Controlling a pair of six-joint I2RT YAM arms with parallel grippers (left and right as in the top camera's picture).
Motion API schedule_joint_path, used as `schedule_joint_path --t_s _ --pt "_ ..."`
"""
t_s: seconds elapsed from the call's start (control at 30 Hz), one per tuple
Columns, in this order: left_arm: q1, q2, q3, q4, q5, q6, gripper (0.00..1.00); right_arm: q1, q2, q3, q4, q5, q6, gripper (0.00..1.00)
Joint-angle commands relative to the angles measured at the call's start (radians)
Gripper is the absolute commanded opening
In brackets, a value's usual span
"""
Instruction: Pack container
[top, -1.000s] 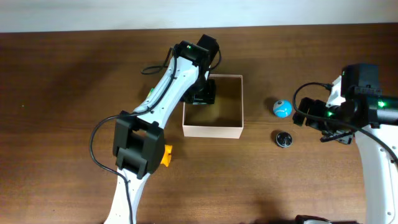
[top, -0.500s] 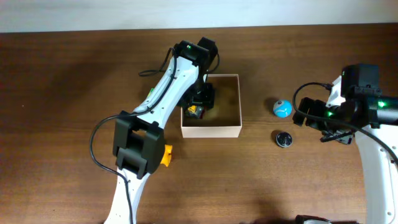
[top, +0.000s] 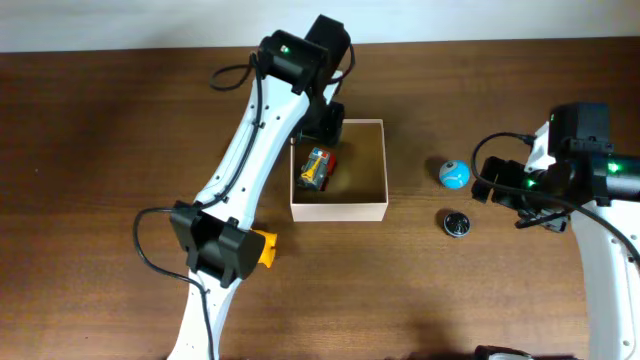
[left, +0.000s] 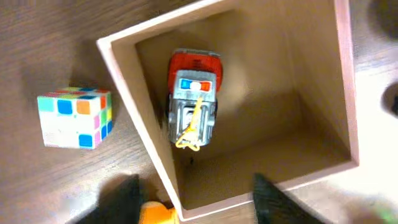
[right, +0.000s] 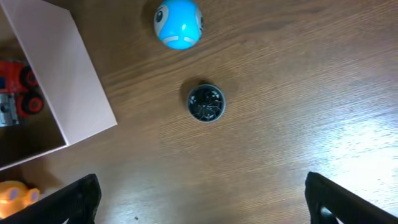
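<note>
The container (top: 372, 168) is a square cardboard box with white outer walls and a tan inside, at the table's middle. A red and grey toy truck (top: 317, 167) lies in its left part, and it also shows in the left wrist view (left: 194, 96). My left gripper (top: 325, 122) is above the box's far left edge, open and empty, with its fingers (left: 196, 205) spread over the box rim (left: 346, 74). My right gripper (top: 490, 182) is open and empty, and its fingers (right: 208, 205) hover over bare wood right of the box (right: 62, 74).
A blue ball (top: 453, 174) and a small black round object (top: 457, 223) lie right of the box. An orange toy (top: 265, 248) lies at its near left. A colour cube (left: 74, 118) sits left of the box in the left wrist view.
My left gripper has let go of the toy truck inside the box and risen back toward the far edge. The truck now lies uncovered. The right arm has not moved.
</note>
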Motion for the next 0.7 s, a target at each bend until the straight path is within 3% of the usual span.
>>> schedule_joint_path --t_s 0.0,0.4,0.67 --pt "-0.026 0.005 -0.032 -0.001 0.049 0.076 0.36 -0.008 0.001 0.019 -0.004 0.04 -0.001 0.99" --pt "-0.09 0.006 -0.441 0.26 0.043 0.076 0.35 -0.008 0.001 0.019 -0.007 0.04 -0.001 0.99" --pt "-0.09 0.006 -0.527 0.401 -0.025 0.075 0.36 -0.008 0.001 0.019 -0.012 0.039 -0.001 0.98"
